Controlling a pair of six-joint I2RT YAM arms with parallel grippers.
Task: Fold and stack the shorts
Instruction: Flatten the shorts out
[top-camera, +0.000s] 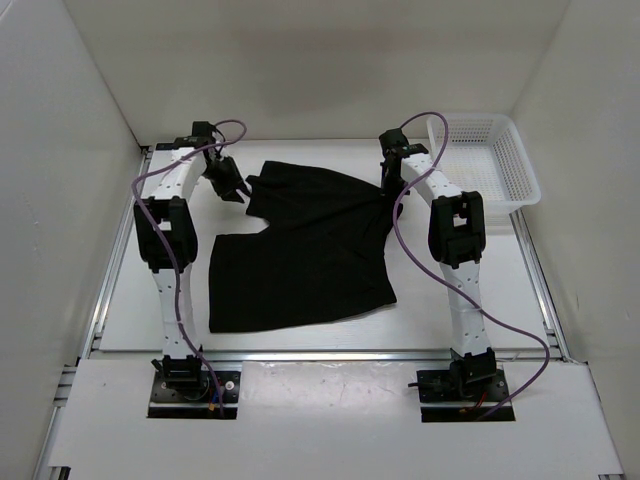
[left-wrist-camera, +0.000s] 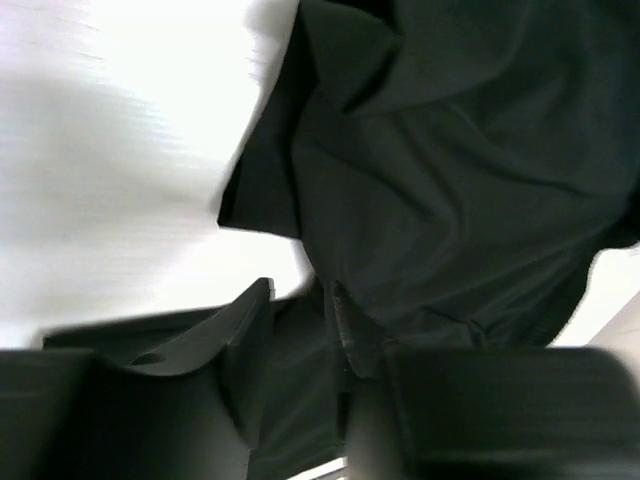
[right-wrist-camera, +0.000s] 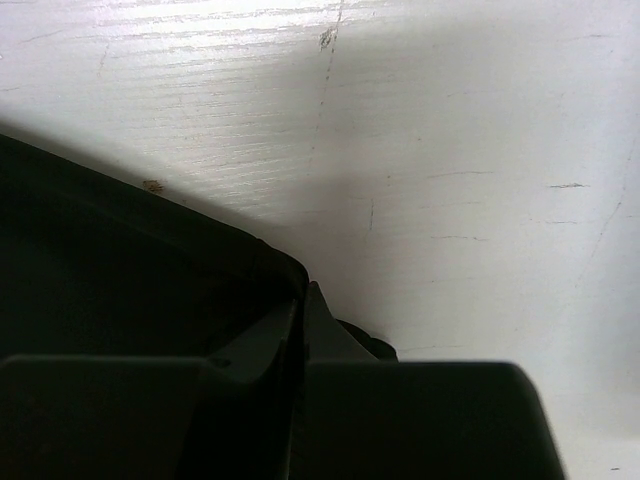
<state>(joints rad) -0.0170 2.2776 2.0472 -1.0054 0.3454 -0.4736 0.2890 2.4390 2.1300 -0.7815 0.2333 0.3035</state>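
Note:
The black shorts lie spread on the white table, waist toward the right, and rumpled on the far side. My left gripper is at their far left corner. In the left wrist view its fingers stand apart, and the black fabric lies between and beyond them. My right gripper is at the far right corner of the shorts. In the right wrist view this gripper is pinched shut on the edge of the fabric, low over the table.
A white perforated basket stands at the back right, just beyond the right arm. White walls close in the table on the left, back and right. A metal rail runs along the table's near edge.

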